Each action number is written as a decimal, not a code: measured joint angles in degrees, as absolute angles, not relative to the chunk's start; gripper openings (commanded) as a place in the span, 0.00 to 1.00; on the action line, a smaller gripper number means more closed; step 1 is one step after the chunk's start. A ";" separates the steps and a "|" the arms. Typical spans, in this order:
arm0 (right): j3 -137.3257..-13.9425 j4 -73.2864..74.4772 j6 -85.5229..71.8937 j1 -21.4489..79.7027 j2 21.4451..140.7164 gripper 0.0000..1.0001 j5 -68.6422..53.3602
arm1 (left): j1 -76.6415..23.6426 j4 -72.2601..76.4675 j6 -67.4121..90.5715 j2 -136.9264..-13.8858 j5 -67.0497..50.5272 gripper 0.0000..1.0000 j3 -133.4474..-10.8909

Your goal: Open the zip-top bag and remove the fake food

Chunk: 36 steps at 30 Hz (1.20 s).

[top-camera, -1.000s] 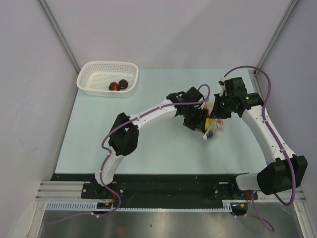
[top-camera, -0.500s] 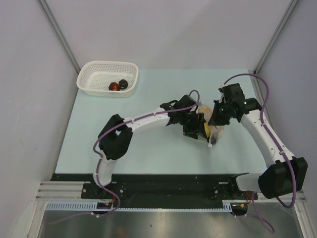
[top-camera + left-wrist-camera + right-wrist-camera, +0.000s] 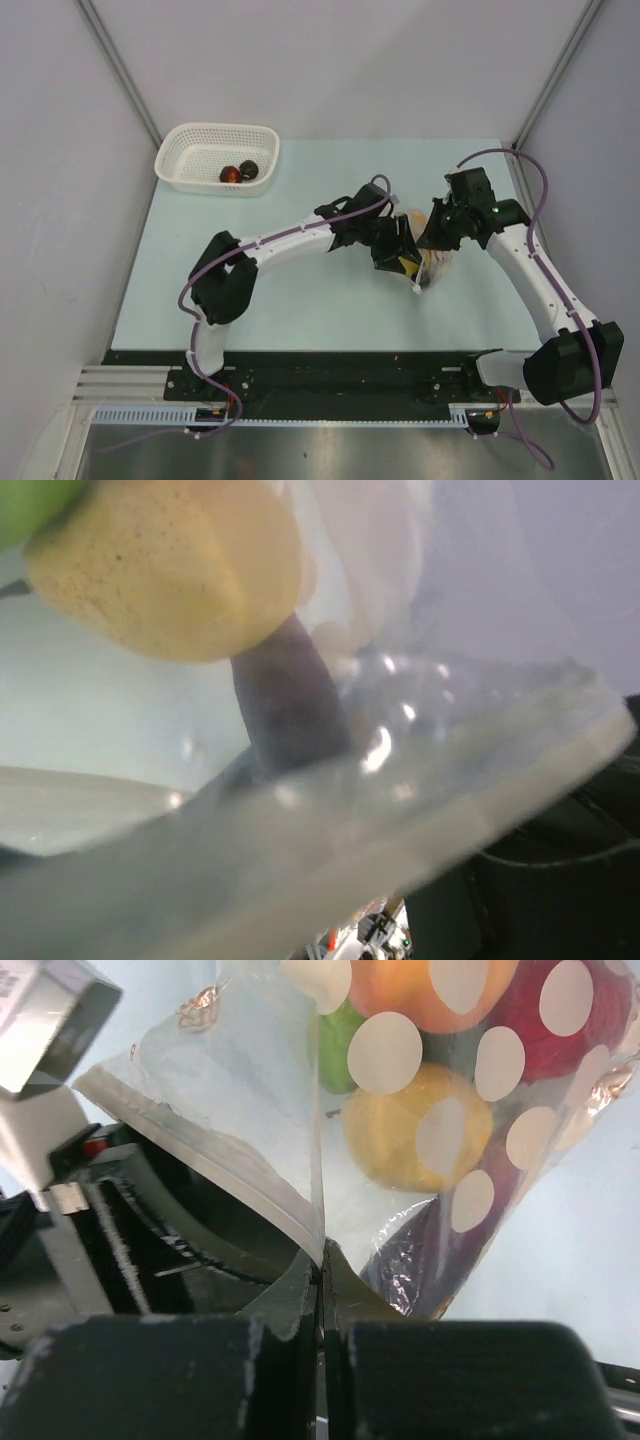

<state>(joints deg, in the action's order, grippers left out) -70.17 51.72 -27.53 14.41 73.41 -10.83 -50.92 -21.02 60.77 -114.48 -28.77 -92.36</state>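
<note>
Right pincer clamped on the zip-top bag lip, fake food bunched just beyond, left pincer opposite, its grip impossible to tell.

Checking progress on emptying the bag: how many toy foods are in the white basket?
2. A red one and a dark one lie side by side in the white basket, right of its middle. The mesh walls could hide little else.

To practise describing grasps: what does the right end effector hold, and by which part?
The right end effector pinches the zip-top bag by its film edge, beside the zip strip.
</note>
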 measured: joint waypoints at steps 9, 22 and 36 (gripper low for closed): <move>-70.04 51.92 -31.42 18.41 73.38 0.00 -4.47 | -51.64 -24.18 61.30 -118.28 -32.29 0.65 -93.10; -67.92 51.57 -34.33 20.23 73.34 0.00 2.37 | -52.23 -17.47 65.30 -120.29 -37.15 0.59 -91.35; -67.48 51.33 -35.51 20.29 70.76 0.00 5.85 | -53.34 -5.04 71.72 -120.77 -38.17 0.66 -87.20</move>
